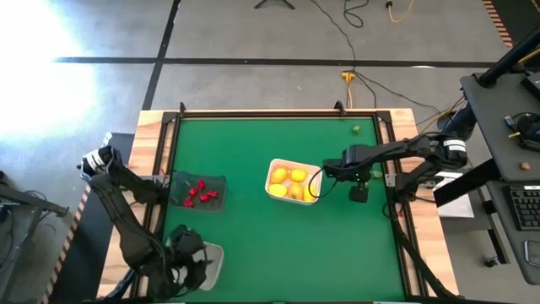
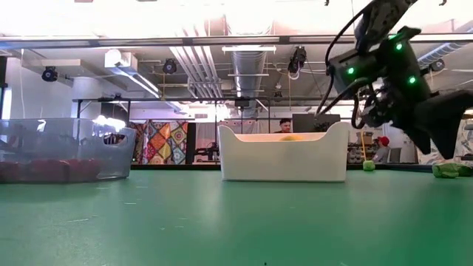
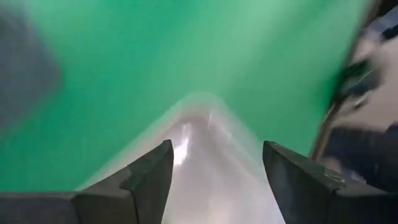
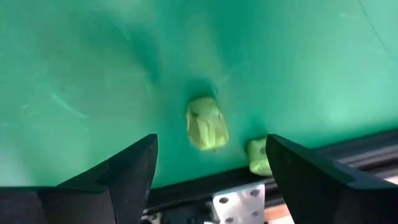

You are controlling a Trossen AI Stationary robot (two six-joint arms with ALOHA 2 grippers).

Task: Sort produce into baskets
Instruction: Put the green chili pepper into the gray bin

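Observation:
A white basket (image 1: pixel 278 167) in mid-table holds several yellow rounds (image 1: pixel 288 178). Left of it, a dark see-through basket (image 1: pixel 216 181) holds small red pieces (image 1: pixel 200 192). A clear pale basket (image 1: pixel 213 253) stands at the near left, and my left gripper (image 3: pixel 214 152) hangs open over it with nothing between its fingers. My right gripper (image 4: pixel 211 138) is open and points down at the table's right edge. It hangs above a green piece (image 4: pixel 206 122) lying on the mat, with a second green piece (image 4: pixel 258 155) against the edge rail. Another green piece (image 1: pixel 356 129) lies at the far right.
A black rail (image 4: pixel 186 193) with a metal bracket borders the mat just beside the green pieces. In the low view the right arm (image 2: pixel 384 74) hangs over the table's right side, and open green mat lies in front of the baskets.

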